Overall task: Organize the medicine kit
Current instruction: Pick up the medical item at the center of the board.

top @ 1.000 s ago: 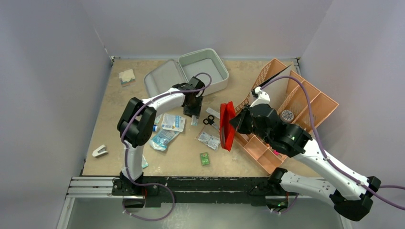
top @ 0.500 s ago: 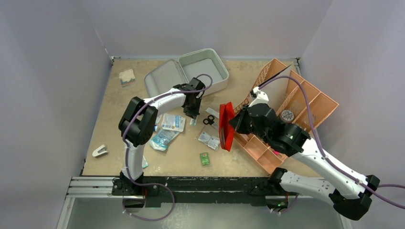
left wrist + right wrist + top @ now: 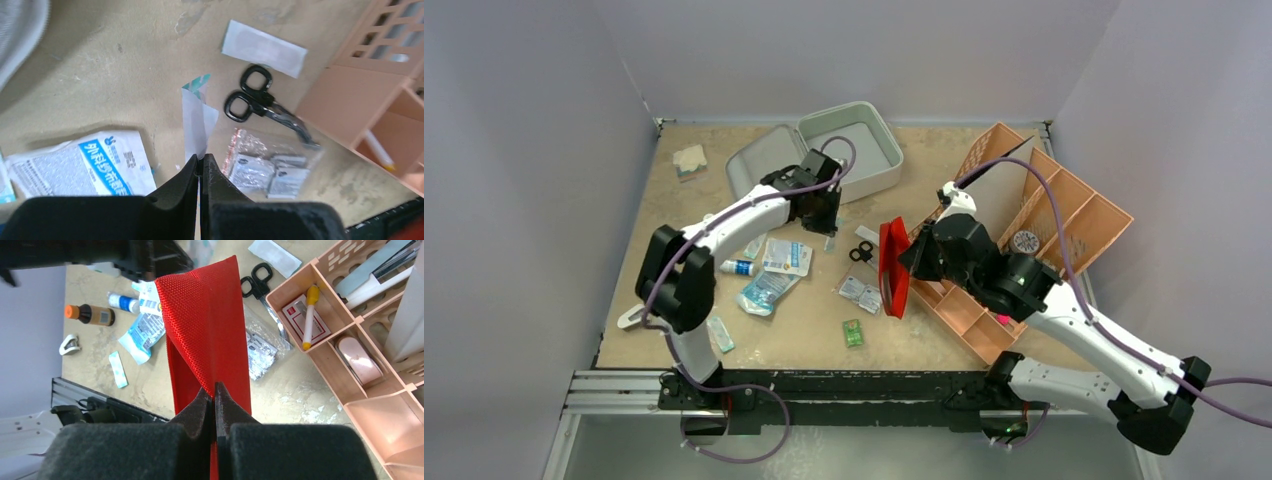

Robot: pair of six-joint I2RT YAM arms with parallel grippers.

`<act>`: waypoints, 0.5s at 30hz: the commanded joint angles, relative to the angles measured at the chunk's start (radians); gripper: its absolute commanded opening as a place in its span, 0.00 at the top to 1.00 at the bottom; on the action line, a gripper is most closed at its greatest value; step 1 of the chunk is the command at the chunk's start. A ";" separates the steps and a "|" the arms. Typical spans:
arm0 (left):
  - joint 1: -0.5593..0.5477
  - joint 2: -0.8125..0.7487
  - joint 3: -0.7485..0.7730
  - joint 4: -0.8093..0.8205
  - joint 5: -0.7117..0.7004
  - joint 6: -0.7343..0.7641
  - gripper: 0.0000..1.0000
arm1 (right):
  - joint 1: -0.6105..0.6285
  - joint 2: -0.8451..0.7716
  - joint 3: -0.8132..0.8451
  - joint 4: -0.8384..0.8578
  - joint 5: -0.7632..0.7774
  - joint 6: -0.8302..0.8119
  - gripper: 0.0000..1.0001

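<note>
Packing step: left gripper (image 3: 201, 161) pinched shut on thin white teal-edged sachet (image 3: 196, 120), right gripper (image 3: 215, 390) clamped on red woven pouch (image 3: 207, 320); pale grey hinged medicine kit (image 3: 892, 160) open at upper centre; next, probably put sachet into red pouch.

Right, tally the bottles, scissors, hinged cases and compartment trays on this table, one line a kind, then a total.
Bottles: 2, the brown bottle and the blue-capped bottle
Scissors: 1
Hinged cases: 1, the medicine kit, lying open
Compartment trays: 1, the orange tray
Total: 5
</note>
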 commanded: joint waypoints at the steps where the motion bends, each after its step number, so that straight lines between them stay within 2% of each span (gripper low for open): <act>1: 0.001 -0.141 -0.026 -0.002 0.021 -0.029 1.00 | 0.001 0.024 0.039 0.010 -0.008 -0.004 1.00; 6: 0.006 -0.275 -0.058 0.003 0.068 -0.049 1.00 | 0.001 0.049 0.032 0.034 -0.015 0.010 1.00; 15: 0.018 -0.514 -0.123 0.106 0.366 -0.186 1.00 | 0.000 0.118 0.048 0.059 -0.034 0.040 1.00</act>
